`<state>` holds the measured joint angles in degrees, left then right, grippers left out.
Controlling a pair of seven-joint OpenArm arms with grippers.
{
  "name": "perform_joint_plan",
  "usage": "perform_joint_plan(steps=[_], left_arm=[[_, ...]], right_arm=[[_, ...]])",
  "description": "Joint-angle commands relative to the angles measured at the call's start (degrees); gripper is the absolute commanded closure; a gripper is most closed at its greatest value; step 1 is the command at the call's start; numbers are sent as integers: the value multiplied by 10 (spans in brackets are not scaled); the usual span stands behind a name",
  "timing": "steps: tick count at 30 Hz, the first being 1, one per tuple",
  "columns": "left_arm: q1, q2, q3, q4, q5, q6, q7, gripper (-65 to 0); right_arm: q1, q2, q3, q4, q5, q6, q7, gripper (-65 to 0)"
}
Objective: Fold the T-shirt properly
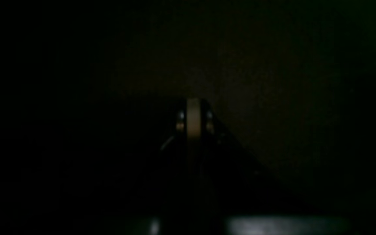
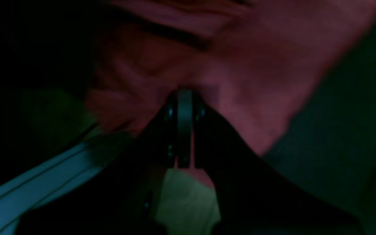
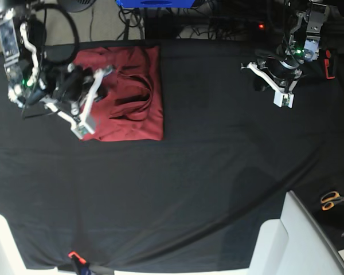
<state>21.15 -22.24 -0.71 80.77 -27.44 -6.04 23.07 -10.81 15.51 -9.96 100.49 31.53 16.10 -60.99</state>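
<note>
A black cloth covers the table (image 3: 206,172), cables behind it, the folded T-shirt (image 3: 129,94) lying lengthwise front-to-back at its far corner, right fingers (image 2: 184,98) shut empty above it, left fingers (image 1: 193,112) clenched empty

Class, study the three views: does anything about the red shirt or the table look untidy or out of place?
The T-shirt lies folded but rumpled, with ridges across its middle. Orange-handled scissors lie at the table's edge.
</note>
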Motion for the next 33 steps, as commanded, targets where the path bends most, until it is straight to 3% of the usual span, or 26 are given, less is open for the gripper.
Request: perform_joint_plan(steps=[1,5,10,26,33], left_arm=[[2,-7,-3,5,-1,-1,-1,0],[2,-6,-3,5,-1,-1,-1,0],[3,-6,-3,5,-1,-1,-1,0],[3,-6,-3,5,-1,-1,-1,0],[2,-4,-3,5,-1,-1,-1,0]], right_arm=[[9,2,2,-6,10,2,10,-5],[14,1,1,-48,10,2,43,-5],[15,-3,-1,-66,14,2,47,-5],[16,-28,-152,-23,13,1,48,-3],[16,-39,-176,-24,15,0,43,-3]])
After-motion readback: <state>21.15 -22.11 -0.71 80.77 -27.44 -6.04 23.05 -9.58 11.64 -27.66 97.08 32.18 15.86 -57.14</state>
